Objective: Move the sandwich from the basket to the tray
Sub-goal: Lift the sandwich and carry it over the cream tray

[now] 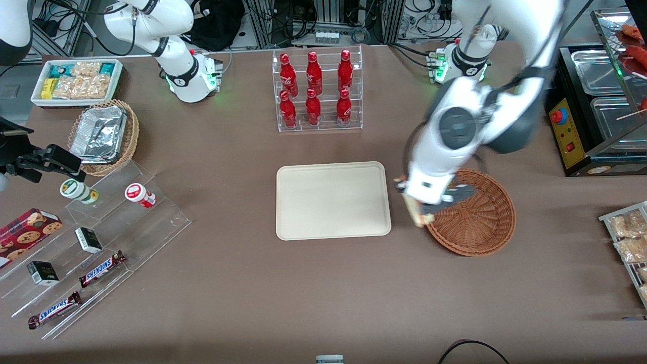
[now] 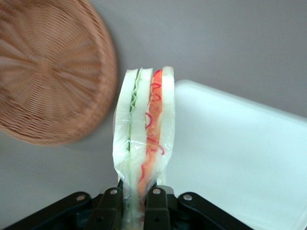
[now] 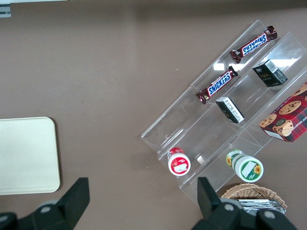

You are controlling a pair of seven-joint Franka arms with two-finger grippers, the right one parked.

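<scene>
The sandwich (image 2: 144,139) is held clamped in the jaws of the left gripper (image 2: 136,196), its long axis pointing away from them. It is carried above the desk between the basket (image 1: 475,222) and the tray (image 1: 333,202), with the tray just beside it.

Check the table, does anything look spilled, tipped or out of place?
Nothing stands out. The claw holds the sandwich intact, edge-on, above the gap between basket and tray. Both sit flat, and the tray holds nothing yet.
</scene>
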